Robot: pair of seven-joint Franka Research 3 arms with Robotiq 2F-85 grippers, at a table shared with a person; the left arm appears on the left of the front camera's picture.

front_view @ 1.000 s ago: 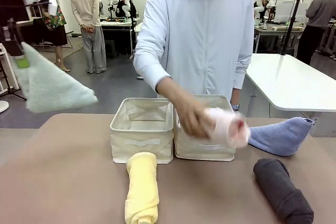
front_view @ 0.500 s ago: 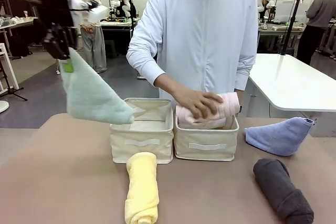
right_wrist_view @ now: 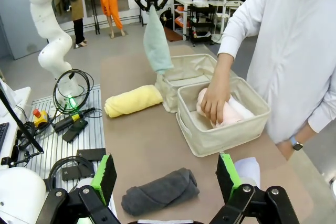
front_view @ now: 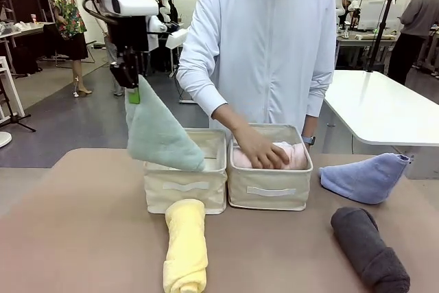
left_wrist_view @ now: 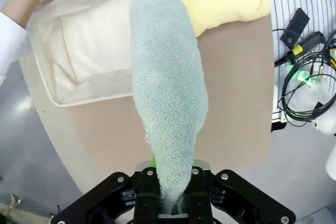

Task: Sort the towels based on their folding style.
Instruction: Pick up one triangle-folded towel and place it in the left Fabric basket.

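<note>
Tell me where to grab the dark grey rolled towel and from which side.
Take the dark grey towel around its middle. It lies flat on the table as a long cylinder with free space along both sides. Come straight down from above with the fingers across its narrow width; a mid-length pinch should keep it from sagging or unrolling. The open right gripper looks nearest.

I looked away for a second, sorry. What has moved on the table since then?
The left claw, shut on the pale green towel, swung it in from the table's left side to the left bin. The person's hand brought the pink towel from in front of the right bin down into it. The yellow roll, dark grey roll, blue towel and both bins stayed put.
</note>
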